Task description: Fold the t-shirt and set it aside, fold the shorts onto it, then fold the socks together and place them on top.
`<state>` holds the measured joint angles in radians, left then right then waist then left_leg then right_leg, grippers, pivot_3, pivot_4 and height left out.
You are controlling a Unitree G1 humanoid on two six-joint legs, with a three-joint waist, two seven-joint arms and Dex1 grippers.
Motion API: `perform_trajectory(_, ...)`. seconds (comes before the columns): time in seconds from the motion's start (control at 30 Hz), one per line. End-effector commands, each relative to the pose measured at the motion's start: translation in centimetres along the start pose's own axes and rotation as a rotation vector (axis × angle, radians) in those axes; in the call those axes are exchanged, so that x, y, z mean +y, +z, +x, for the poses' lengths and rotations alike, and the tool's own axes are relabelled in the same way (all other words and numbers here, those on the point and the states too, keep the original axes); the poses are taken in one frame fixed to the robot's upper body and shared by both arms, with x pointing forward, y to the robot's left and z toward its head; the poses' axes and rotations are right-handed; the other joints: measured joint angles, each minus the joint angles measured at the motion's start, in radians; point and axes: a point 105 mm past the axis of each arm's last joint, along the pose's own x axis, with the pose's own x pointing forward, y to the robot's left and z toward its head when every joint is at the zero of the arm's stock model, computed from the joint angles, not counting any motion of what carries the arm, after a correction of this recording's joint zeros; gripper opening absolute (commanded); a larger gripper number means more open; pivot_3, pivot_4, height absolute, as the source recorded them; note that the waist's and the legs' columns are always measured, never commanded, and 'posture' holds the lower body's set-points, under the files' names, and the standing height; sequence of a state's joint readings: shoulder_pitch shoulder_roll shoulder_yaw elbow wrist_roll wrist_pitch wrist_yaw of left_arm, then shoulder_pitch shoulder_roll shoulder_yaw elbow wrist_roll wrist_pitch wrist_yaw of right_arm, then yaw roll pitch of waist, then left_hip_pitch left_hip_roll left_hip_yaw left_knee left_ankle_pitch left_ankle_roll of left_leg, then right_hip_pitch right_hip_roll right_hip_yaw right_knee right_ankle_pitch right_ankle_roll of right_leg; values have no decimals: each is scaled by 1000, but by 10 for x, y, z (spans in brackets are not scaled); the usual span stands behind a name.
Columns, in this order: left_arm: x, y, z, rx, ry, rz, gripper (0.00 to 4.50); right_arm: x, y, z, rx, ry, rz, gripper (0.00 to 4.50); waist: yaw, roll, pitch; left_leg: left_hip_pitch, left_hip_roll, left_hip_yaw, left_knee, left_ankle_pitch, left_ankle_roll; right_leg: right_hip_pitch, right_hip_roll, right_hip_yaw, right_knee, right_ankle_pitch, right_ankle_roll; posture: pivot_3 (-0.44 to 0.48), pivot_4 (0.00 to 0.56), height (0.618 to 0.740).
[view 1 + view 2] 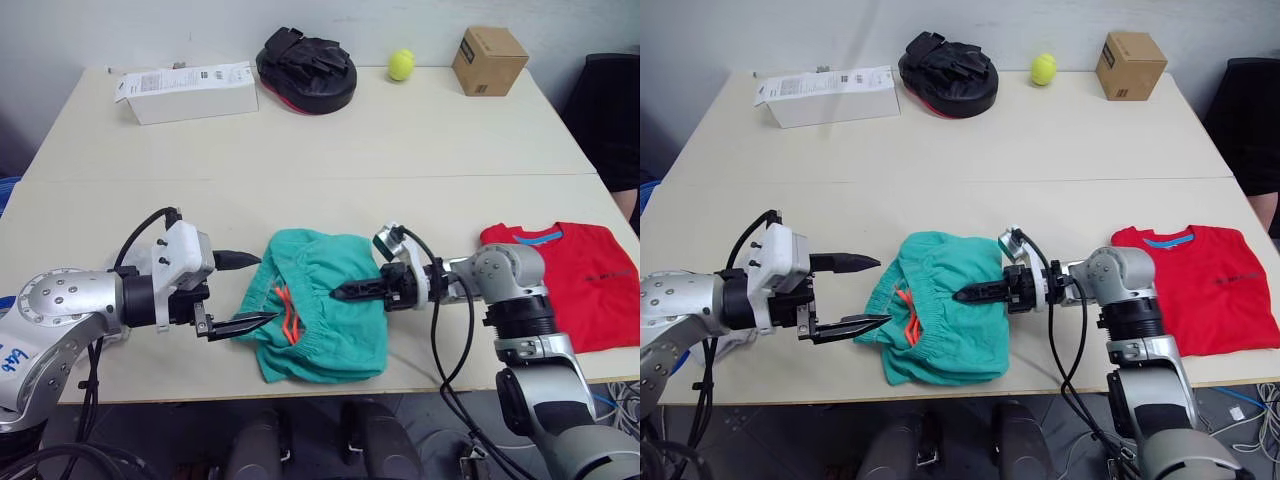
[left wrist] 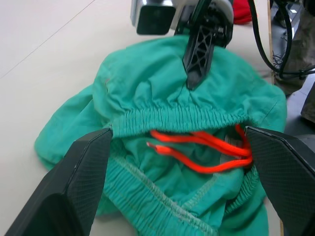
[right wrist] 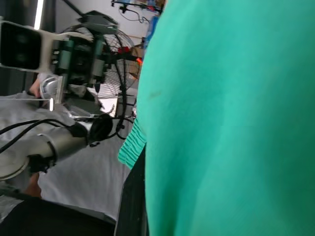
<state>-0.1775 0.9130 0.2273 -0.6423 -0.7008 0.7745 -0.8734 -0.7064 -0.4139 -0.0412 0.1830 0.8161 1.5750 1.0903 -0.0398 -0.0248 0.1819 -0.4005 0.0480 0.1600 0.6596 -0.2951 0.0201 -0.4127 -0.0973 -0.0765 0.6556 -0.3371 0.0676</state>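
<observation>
The shorts [image 1: 320,305] lie crumpled on the counter [image 1: 300,150] between my two arms, waistband and orange drawstring [image 1: 284,308] facing my left. My left fingers [image 1: 240,290] are spread wide just beside that waistband, one above and one below its edge, gripping nothing. My right fingers [image 1: 345,293] look pressed together, tips on the shorts' top fabric. The t-shirt [image 1: 570,275] lies flat to my right.

Shirt [image 1: 585,280]: near edge partly hidden behind the right arm.
Shorts [image 1: 320,305]: legs bunched, outline unreadable.
Right gripper [image 1: 342,294]: fingertips lie on the shorts; opening indistinct.
Box label [image 1: 185,80]: print too small to read.
</observation>
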Motion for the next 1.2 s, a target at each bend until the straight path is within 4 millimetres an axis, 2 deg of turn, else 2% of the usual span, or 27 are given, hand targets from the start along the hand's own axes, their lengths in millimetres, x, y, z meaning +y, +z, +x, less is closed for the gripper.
perform_trajectory(0.03, 2, 5, 0, -13, -10, 33, 4500, 23, 5, -12, -55, 53, -86, 58, 2, 0, 0, 0, 0, 0, 0, 0, 0, 0, 0, 0, 0, 0, 0, 0, 150, 740)
perform_trajectory(0.33, 4, 8, 11, -50, -49, 45, 4500, 47, 14, -49, -206, -21, -228, 58, 12, 0, 0, 0, 0, 0, 0, 1, 0, 0, 0, 0, 0, 0, 0, 0, 150, 740)
perform_trajectory(0.47, 8, 11, 16, -70, -57, 52, 4500, 59, 21, -71, -298, -71, -290, 58, 12, 0, 0, -1, 0, 0, 0, 1, 0, 0, 0, 0, 0, 0, 0, 0, 150, 740)
perform_trajectory(0.63, 9, 15, 22, -99, -84, 65, 4500, 79, 33, -108, -445, -166, -378, 58, 13, 1, 1, -1, 0, 0, 0, 1, 1, 0, 1, 0, -1, 0, 1, 0, 150, 740)
perform_trajectory(0.83, 3, 38, 33, -199, -142, 62, 4500, 104, 50, -164, -668, -304, -441, 58, 14, 2, 1, -2, -1, 0, 0, 3, 2, 0, 1, 0, -1, 1, 2, 0, 150, 740)
perform_trajectory(0.97, -3, 40, 39, -208, -172, 71, 4500, 109, 50, -191, -764, -419, -447, 58, 12, 2, 1, -2, -1, 0, 0, 4, 2, 1, 1, 0, -2, 1, 2, 0, 150, 740)
perform_trajectory(1.1, 0, 37, 41, -209, -170, 65, 4500, 109, 46, -224, -898, -511, -425, 58, 14, 2, 1, -2, -1, 0, 1, 5, 2, 1, 2, 0, -2, 1, 3, 0, 150, 740)
perform_trajectory(1.2, 2, 38, 42, -211, -172, 68, 4500, 99, 35, -245, -956, -623, -399, 58, 15, 2, 1, -2, -1, 0, 1, 5, 2, 1, 2, 1, -3, 2, 3, 0, 150, 740)
